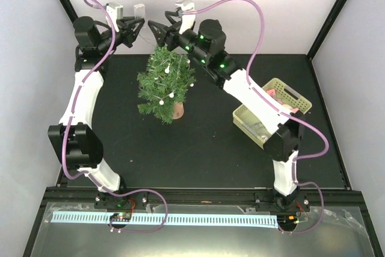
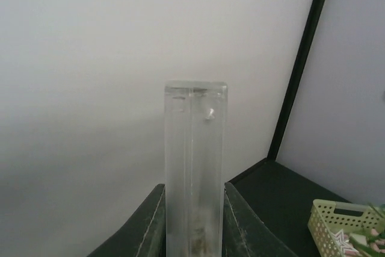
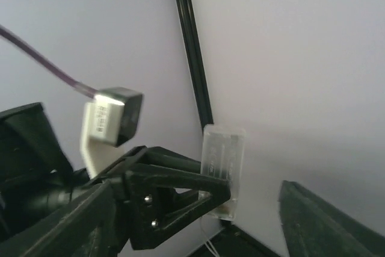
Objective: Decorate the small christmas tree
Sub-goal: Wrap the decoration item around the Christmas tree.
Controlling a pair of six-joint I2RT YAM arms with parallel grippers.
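Observation:
The small christmas tree point(image 1: 165, 85) stands at the back middle of the black table on its wood stump, with a string of small white bulbs on it. My left gripper point(image 1: 135, 25) is raised behind the tree and shut on a clear plastic battery box point(image 1: 139, 11). In the left wrist view the box point(image 2: 195, 167) stands upright between the fingers point(image 2: 147, 227). My right gripper point(image 1: 157, 31) is open and empty, above the tree top, facing the left one. In the right wrist view the box point(image 3: 222, 170) sits in the left gripper's black fingers point(image 3: 180, 194), and a thin wire point(image 3: 210, 246) hangs from it.
A pale yellow-green basket point(image 1: 274, 109) with ornaments stands at the right of the table, under the right arm; it also shows in the left wrist view point(image 2: 346, 224). White walls and black frame posts close off the back.

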